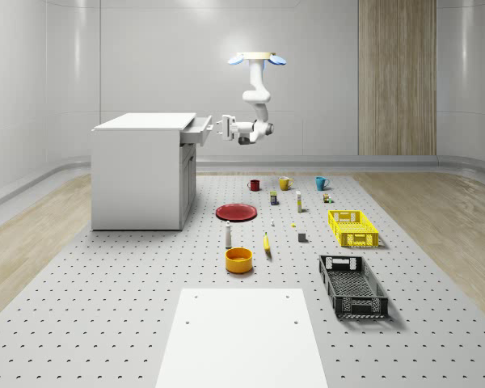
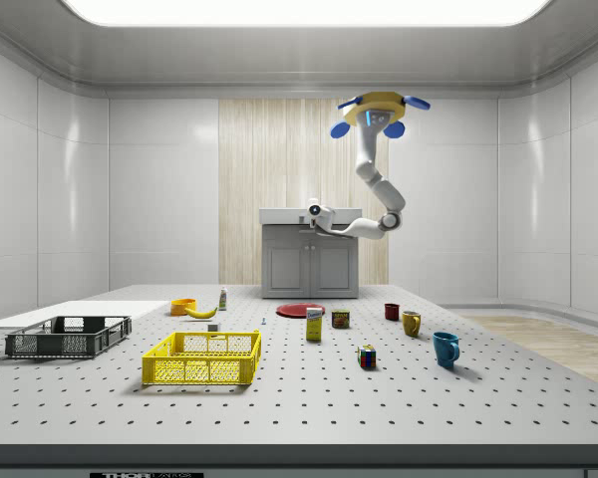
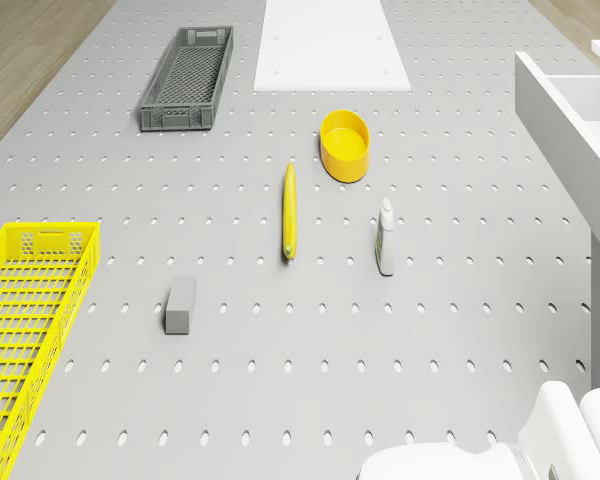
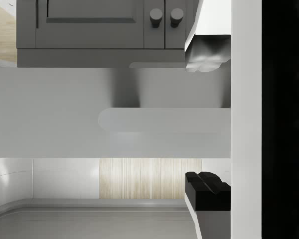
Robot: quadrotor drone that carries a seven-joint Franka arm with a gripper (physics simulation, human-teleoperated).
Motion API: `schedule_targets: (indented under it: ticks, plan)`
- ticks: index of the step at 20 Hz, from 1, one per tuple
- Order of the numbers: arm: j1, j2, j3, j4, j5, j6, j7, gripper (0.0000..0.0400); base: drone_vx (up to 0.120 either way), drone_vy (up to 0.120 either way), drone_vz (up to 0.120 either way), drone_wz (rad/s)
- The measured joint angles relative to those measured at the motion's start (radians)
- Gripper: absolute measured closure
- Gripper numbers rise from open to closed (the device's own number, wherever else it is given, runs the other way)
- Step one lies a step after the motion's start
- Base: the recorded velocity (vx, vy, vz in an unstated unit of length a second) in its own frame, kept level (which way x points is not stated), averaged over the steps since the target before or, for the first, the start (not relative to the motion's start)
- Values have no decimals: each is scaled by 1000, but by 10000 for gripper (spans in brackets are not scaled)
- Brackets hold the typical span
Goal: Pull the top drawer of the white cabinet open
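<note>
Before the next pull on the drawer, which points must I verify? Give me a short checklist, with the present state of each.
1. Top drawer partly out of the white cabinet: ok, it juts out in the whole-scene view.
2. Gripper level with the drawer front: ok.
3. Fingers astride the handle bar: ok, one on each side in the wrist view.
4. Firm grip on the handle: cannot tell.
5. Drone hovers beside the cabinet, over the perforated floor: ok.
6. Pull path behind the arm free: ok; the red plate and mugs lie far below.
</note>
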Motion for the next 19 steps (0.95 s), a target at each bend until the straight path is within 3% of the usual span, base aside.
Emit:
schedule_targets:
  ticks: [2, 19]
  plan:
    - [0, 0, 0, 0, 0, 0, 0, 99, 0, 120, 0, 0]
    - [-3, 0, 2, 0, 1, -2, 0, 95, 0, 0, 0, 0]
